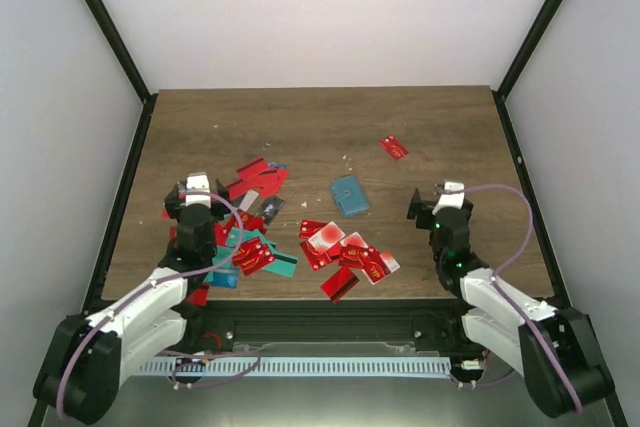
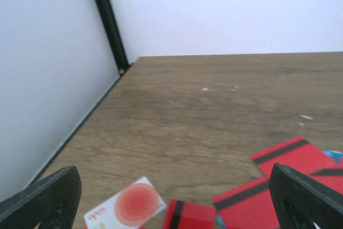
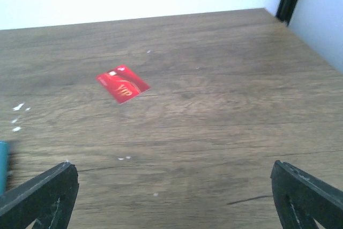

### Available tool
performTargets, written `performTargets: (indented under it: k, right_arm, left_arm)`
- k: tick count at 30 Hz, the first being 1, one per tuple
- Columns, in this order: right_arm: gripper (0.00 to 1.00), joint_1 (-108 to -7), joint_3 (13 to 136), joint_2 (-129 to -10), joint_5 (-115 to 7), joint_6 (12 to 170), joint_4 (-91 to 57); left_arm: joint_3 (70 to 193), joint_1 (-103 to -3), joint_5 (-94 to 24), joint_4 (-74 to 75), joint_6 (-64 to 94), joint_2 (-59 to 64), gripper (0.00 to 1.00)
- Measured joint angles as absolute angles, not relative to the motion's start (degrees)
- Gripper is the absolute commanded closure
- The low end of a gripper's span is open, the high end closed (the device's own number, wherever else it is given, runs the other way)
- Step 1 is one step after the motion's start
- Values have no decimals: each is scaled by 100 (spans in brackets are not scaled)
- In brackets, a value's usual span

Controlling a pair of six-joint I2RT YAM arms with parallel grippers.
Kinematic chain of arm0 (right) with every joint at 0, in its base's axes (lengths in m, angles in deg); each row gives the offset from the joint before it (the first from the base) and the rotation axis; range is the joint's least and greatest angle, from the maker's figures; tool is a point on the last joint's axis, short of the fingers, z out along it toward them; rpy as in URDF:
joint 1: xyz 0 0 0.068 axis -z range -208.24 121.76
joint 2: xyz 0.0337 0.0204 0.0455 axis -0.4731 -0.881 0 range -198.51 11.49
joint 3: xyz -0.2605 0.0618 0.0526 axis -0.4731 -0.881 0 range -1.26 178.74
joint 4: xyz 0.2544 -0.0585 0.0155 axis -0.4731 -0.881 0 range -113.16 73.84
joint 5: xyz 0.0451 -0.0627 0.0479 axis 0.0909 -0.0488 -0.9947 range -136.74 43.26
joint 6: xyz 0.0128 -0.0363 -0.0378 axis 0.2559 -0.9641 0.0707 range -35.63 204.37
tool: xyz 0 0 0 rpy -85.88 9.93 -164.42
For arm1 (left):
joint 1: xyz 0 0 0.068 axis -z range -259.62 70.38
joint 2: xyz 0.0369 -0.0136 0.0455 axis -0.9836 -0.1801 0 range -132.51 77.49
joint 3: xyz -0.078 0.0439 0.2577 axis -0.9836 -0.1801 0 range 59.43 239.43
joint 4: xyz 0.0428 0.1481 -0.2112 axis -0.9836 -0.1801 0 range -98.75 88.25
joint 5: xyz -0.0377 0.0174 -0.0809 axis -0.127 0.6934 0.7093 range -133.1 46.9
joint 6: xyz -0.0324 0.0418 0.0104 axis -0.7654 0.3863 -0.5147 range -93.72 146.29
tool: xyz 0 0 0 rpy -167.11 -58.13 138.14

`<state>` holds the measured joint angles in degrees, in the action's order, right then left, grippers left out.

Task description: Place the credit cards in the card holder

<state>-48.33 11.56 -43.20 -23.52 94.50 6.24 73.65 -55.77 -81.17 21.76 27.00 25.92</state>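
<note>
The teal card holder (image 1: 350, 195) lies shut on the table's middle; its edge shows at the left of the right wrist view (image 3: 2, 164). Many credit cards, mostly red, lie in two heaps: one by my left gripper (image 1: 255, 209) and one at the front middle (image 1: 345, 255). A single red card (image 1: 394, 147) lies farther back and shows in the right wrist view (image 3: 122, 86). My left gripper (image 1: 195, 190) is open and empty above the left heap, with a white card (image 2: 126, 209) and red cards (image 2: 292, 156) between its fingers. My right gripper (image 1: 440, 199) is open and empty, right of the holder.
Black frame posts (image 1: 110, 47) and white walls close in the table on the left, right and back. A black rail (image 1: 330, 322) runs along the front edge between the arm bases. Small white crumbs (image 3: 19, 116) lie on the wood.
</note>
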Motion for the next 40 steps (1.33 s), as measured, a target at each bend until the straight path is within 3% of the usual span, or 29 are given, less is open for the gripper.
performTargets:
  k: [5, 14, 19, 22, 40]
  right_arm:
    - [0, -4263, 251, -5000, -2706, 8934, 2838]
    - [0, -3393, 891, -7361, -4013, 8521, 5260]
    - [0, -2989, 1062, -7726, -4767, 8539, 5332]
    - [0, -2960, 1116, -7726, -4992, 8545, 5378]
    - [0, -2954, 1147, -7724, -5255, 8545, 5375]
  left_arm:
    - [7087, -6529, -7570, 3538, 2754, 1862, 1]
    - [7050, -7673, -6191, 5240, 2623, 35, 1]
    - [7118, -8084, -5577, 6571, 2525, -1052, 5]
    - [7212, -8099, -5356, 6460, 2498, -1183, 0]
    - [7498, -8081, -4703, 6456, 2656, -1170, 0]
